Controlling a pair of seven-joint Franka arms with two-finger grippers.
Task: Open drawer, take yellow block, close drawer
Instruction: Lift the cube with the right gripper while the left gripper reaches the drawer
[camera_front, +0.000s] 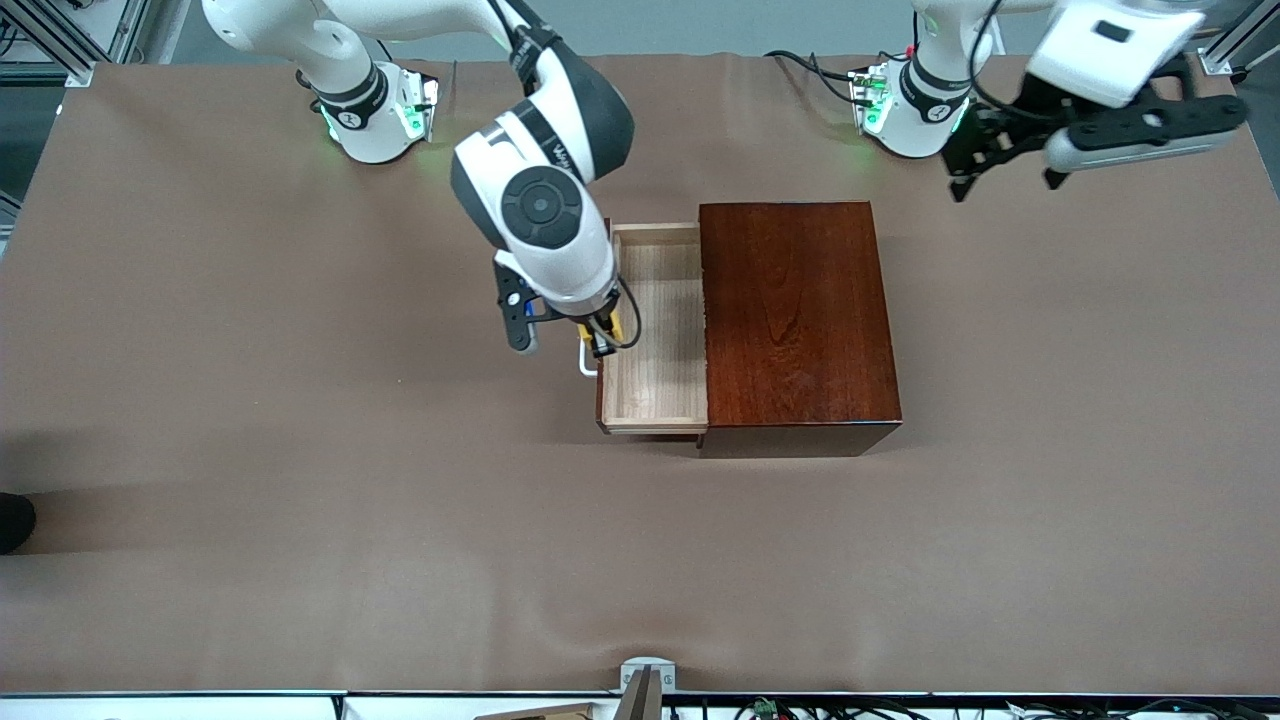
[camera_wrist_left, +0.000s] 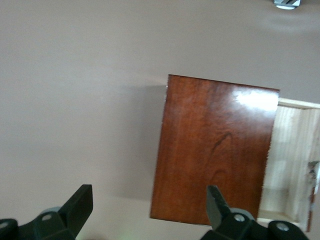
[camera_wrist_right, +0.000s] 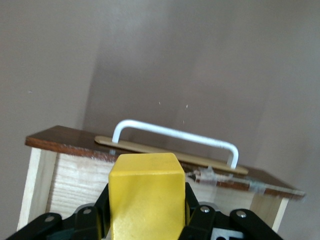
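The drawer stands pulled open from the dark reddish-brown box, toward the right arm's end of the table, and its pale interior shows. My right gripper is shut on the yellow block and holds it over the drawer's front edge by the white handle. In the right wrist view the yellow block sits between the fingers, above the handle and the drawer front. My left gripper is open and empty, raised near its base. The left wrist view shows the box and the drawer below its own gripper.
The brown table cloth covers the whole table. The box stands on it, and so does a black object at the left edge. A small grey clamp sits at the table edge nearest the front camera.
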